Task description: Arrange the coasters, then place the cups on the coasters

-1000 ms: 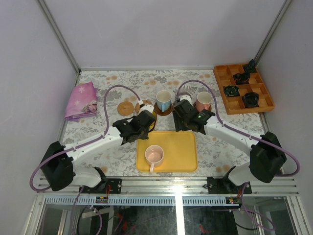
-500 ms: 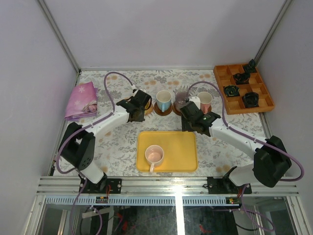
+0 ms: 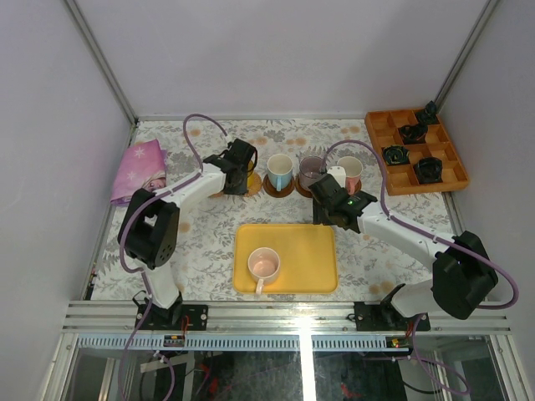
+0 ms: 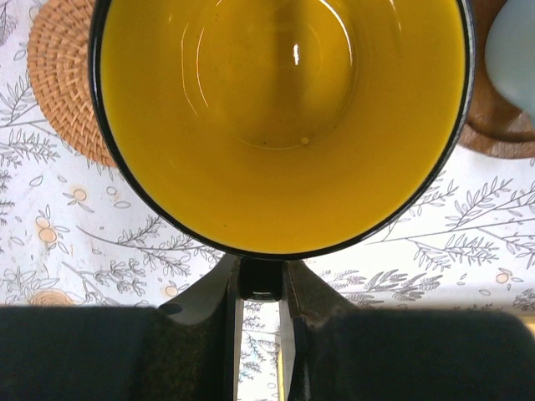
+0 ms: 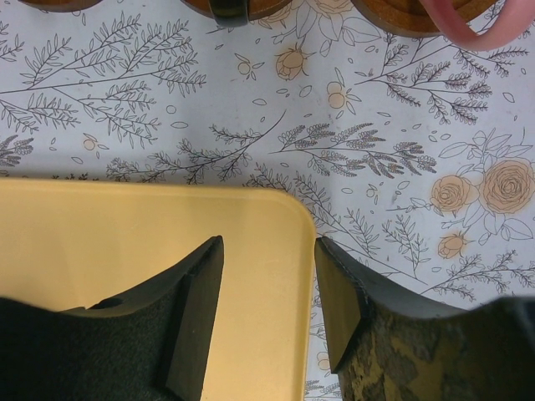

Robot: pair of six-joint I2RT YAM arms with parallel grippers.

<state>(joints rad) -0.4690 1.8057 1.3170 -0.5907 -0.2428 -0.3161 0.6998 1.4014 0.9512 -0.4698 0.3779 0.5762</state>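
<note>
Yellow cup near woven tan coaster

The tray lies at the near middle of the table, and the near cup stands on its near left part. Behind the tray's far edge stand the left cup, the middle cup and the right cup, in a row on coasters. Behind the tray's far left corner, the left gripper holds the fourth cup by its handle, beside a bare coaster (whether they touch cannot be told). The right gripper hovers over the tray's far right corner. A compartment box lies behind and right of the tray, and a folded cloth behind and left.
</note>
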